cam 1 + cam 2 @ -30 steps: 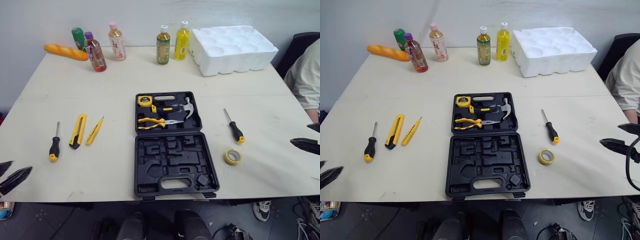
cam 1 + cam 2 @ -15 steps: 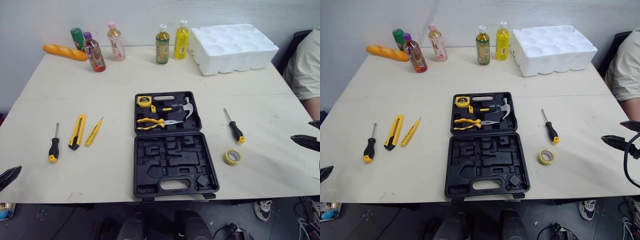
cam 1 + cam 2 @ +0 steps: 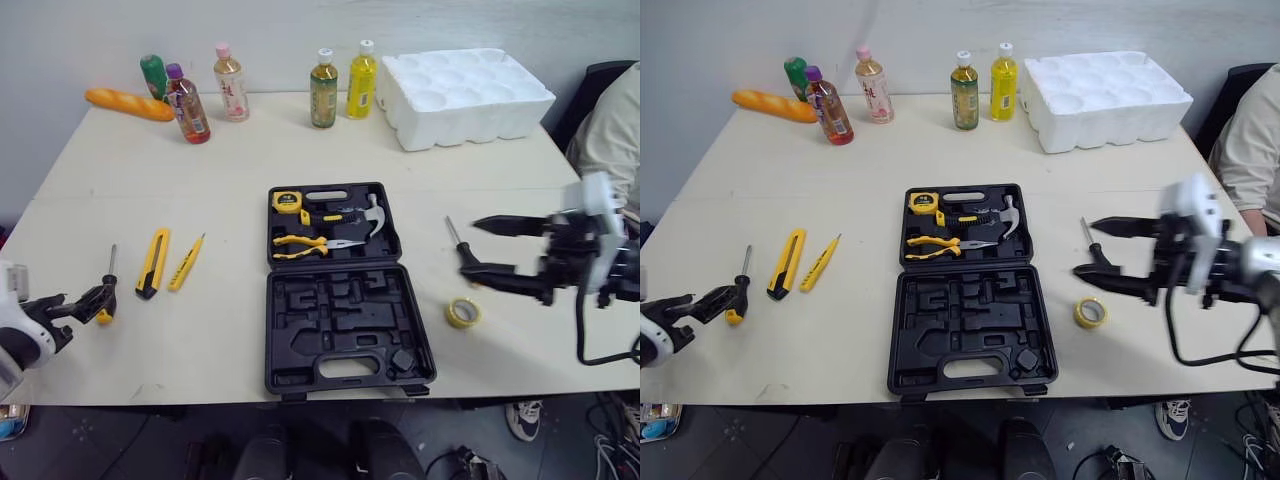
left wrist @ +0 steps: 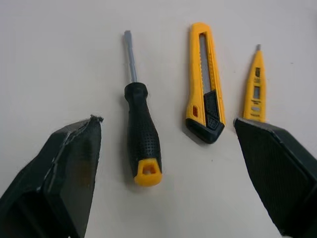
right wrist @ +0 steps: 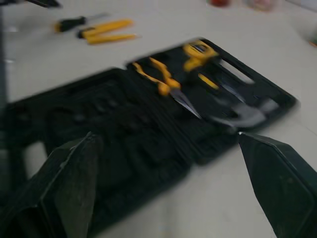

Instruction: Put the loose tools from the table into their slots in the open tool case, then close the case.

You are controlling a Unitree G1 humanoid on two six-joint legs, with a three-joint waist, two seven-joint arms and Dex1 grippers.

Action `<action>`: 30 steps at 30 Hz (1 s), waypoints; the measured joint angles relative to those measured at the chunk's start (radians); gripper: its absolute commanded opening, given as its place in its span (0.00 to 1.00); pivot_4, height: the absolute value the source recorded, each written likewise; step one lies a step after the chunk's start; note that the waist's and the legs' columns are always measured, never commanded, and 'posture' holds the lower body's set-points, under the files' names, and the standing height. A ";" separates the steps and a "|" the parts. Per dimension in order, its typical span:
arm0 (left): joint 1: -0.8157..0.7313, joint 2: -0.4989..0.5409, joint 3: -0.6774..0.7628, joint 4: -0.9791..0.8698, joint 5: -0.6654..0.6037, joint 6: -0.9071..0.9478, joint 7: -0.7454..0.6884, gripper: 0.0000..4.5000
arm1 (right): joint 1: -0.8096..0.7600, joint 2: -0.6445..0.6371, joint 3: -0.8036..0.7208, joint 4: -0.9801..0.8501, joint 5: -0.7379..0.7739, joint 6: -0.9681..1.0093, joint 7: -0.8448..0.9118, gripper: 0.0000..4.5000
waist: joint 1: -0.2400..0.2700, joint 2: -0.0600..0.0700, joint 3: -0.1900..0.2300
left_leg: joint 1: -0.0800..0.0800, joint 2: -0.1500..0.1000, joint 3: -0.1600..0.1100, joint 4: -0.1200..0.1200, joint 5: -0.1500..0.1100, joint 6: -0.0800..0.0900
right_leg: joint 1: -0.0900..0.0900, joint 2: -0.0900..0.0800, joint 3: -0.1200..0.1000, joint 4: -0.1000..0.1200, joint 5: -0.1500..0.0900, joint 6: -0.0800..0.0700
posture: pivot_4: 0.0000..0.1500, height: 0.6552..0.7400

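Between the widely spread fingers of the left gripper (image 4: 166,121) lies a black-handled screwdriver (image 4: 141,139), flat on the table (image 3: 230,160) with its yellow butt end nearest the gripper; the fingers hold nothing and, in the left wrist view, touch nothing; just past that screwdriver, on the side toward the case, lie a yellow utility knife (image 4: 204,84) and a yellow tester pen (image 4: 255,87), side by side and apart; the right gripper (image 3: 468,247) is also wide open and empty, its two fingers pointing toward the case with a second screwdriver (image 3: 453,236) under them, whether touching I cannot tell; a yellow tape roll (image 3: 463,313) sits just beside its lower finger; the open tool case (image 3: 345,335) lies between the two grippers, its near half bare moulded slots, its far half holding a tape measure (image 3: 290,201), pliers (image 3: 305,245) and a hammer (image 3: 365,215); beyond, at the table's far edge against a grey wall, stand bottles (image 3: 325,90), a bread loaf (image 3: 130,103) and a white foam tray (image 3: 465,95); a seated person (image 3: 610,140) is just behind the right gripper; a second ago both grippers sat at the picture's edges, and both have since come inward over the table, while the tools lie where they were.
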 measured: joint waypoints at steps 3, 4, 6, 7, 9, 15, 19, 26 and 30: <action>-0.028 0.015 -0.042 0.018 0.025 0.042 0.029 1.00 | -0.102 0.052 0.077 -0.059 0.045 0.041 -0.038 0.99 | 0.000 -0.001 0.000 | -0.001 0.000 0.000 0.001 0.000 0.000 | 0.000 0.000 0.000 -0.002 0.000 0.000 | 1.00 0.98; -0.034 0.018 -0.053 0.033 0.036 0.044 0.035 1.00 | -0.135 0.070 0.107 -0.070 0.052 0.051 -0.045 0.99 | 0.000 -0.002 -0.001 | -0.001 0.000 0.000 0.001 0.000 0.000 | 0.000 0.000 0.000 -0.002 0.000 0.000 | 1.00 0.98; -0.066 0.029 -0.088 0.109 0.068 0.038 0.044 1.00 | -0.215 0.134 0.171 -0.068 0.059 0.061 -0.057 0.99 | 0.000 -0.002 -0.001 | -0.001 0.000 0.000 0.001 0.000 0.000 | -0.001 -0.001 0.000 -0.001 0.000 0.000 | 1.00 0.98; -0.084 0.041 -0.121 0.153 0.084 0.025 0.041 1.00 | -0.260 0.176 0.209 -0.069 0.063 0.061 -0.061 0.99 | -0.001 -0.002 -0.001 | 0.000 0.000 0.000 0.001 0.001 0.000 | -0.001 0.000 0.000 0.000 0.000 0.000 | 1.00 0.98; -0.112 0.048 -0.169 0.206 0.096 0.001 0.033 1.00 | -0.304 0.214 0.261 -0.068 0.062 0.058 -0.062 0.99 | 0.000 -0.003 -0.001 | -0.001 0.000 -0.001 0.000 0.001 0.000 | -0.001 -0.001 -0.001 -0.001 0.000 0.000 | 1.00 0.98; -0.126 0.079 -0.237 0.261 0.139 -0.044 0.016 0.94 | -0.378 0.288 0.323 -0.022 0.034 0.050 -0.074 1.00 | -0.001 -0.003 -0.001 | -0.002 -0.001 -0.001 0.000 0.000 0.000 | -0.001 -0.002 -0.001 -0.001 0.000 0.000 | 1.00 0.98; -0.120 0.072 -0.234 0.279 0.156 -0.073 0.014 0.62 | -0.387 0.299 0.335 -0.009 0.022 0.039 -0.072 1.00 | 0.000 -0.003 -0.001 | -0.001 -0.001 -0.001 0.000 0.000 0.000 | -0.001 -0.002 -0.002 -0.001 0.000 0.000 | 1.00 0.98; -0.113 0.066 -0.225 0.287 0.166 -0.101 0.003 0.23 | -0.387 0.302 0.340 0.014 -0.009 0.028 -0.072 1.00 | 0.001 -0.003 -0.001 | -0.001 -0.001 -0.001 -0.001 0.000 0.000 | -0.001 -0.003 -0.002 -0.002 0.000 0.000 | 1.00 0.98; -0.096 0.067 -0.223 0.288 0.167 -0.131 -0.022 0.23 | -0.387 0.302 0.340 0.015 -0.012 0.017 -0.083 1.00 | 0.001 -0.003 -0.001 | -0.001 -0.001 -0.001 -0.001 0.000 0.000 | -0.001 -0.003 -0.002 -0.002 0.000 0.000 | 1.00 0.98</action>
